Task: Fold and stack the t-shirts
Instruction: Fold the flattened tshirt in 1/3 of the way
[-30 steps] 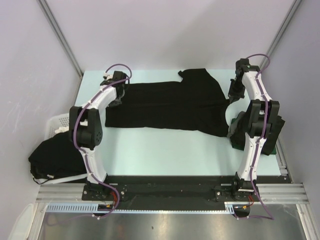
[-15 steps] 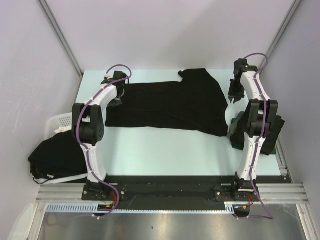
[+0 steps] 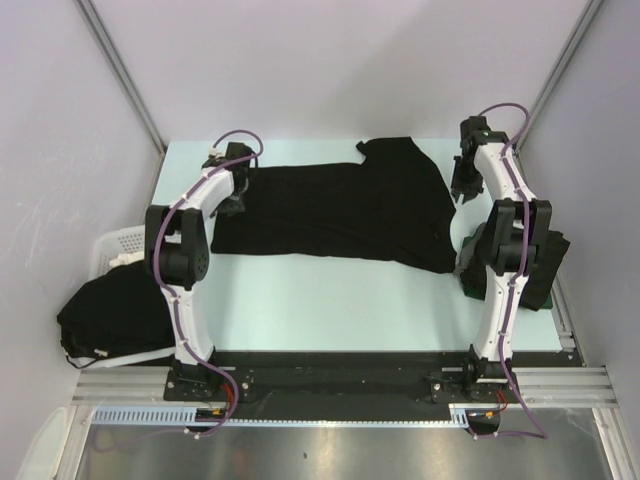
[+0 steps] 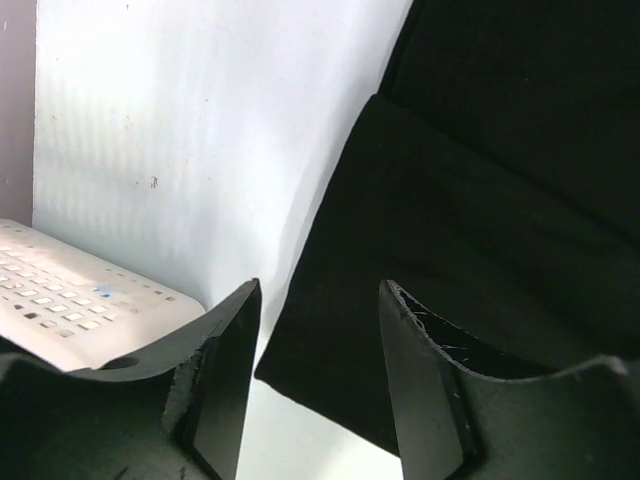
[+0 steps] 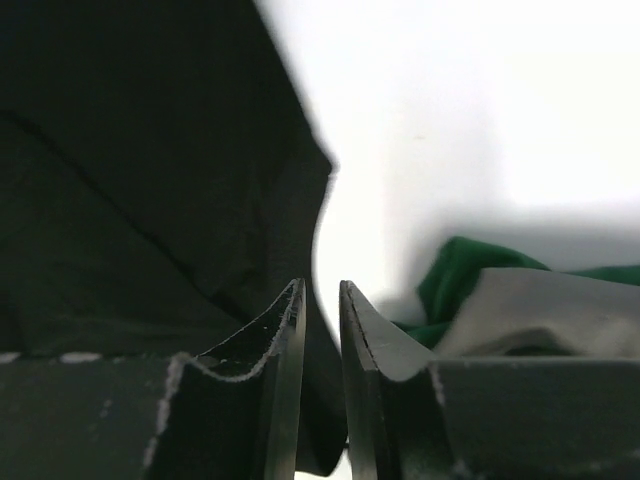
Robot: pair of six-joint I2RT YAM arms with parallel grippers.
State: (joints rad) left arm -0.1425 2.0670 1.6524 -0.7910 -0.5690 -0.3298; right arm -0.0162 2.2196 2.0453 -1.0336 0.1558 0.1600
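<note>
The left gripper [image 4: 318, 292] holds its two fingers apart with nothing between them, poised over the left edge of a black t-shirt [image 3: 340, 210]. The right gripper [image 5: 320, 286] shows only a narrow, empty gap between its fingers, above the shirt's right edge. The shirt lies spread across the far half of the pale table [image 3: 330, 290]. Other black t-shirts [image 3: 110, 315] are heaped on a white basket [image 3: 118, 243] off the table's left side. A green cloth [image 5: 455, 275] lies near the right arm.
</note>
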